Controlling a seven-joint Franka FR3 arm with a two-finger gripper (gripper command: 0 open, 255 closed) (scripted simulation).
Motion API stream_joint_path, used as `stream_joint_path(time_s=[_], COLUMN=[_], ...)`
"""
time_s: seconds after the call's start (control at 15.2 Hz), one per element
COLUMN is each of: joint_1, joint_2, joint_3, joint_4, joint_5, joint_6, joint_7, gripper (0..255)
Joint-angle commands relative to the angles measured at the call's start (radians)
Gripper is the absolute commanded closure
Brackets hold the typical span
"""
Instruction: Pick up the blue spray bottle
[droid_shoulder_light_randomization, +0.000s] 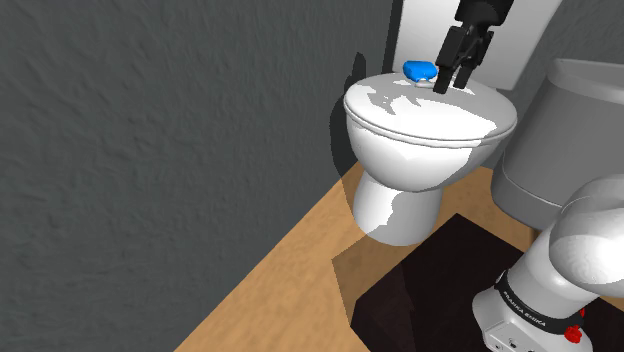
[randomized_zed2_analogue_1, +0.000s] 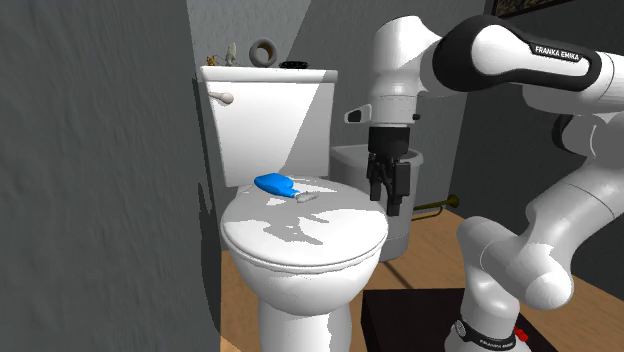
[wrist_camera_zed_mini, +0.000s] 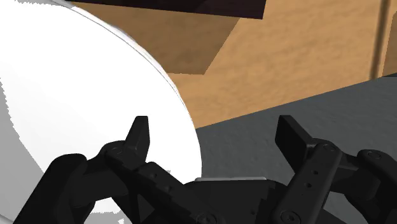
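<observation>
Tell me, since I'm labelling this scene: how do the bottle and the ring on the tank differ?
The bottle is blue; the ring is grey. The bottle lies flat on the lid; the ring stands upright on the tank. The bottle is nearer the gripper than the ring. Both rest on the toilet.

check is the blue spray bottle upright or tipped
Tipped: the blue spray bottle lies on its side on the white toilet lid.
</observation>
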Motion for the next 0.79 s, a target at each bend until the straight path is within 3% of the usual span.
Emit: stream_joint_path(time_s=[0.0, 0.73], joint_1=[0.0, -0.054], joint_2=[0.0, 0.28], joint_3=[0.0, -0.153], joint_4=[0.0, 0.152], joint_5=[0.0, -0.093], joint_6=[0.0, 0.151], joint_7=[0.0, -0.146], gripper=[0, 0])
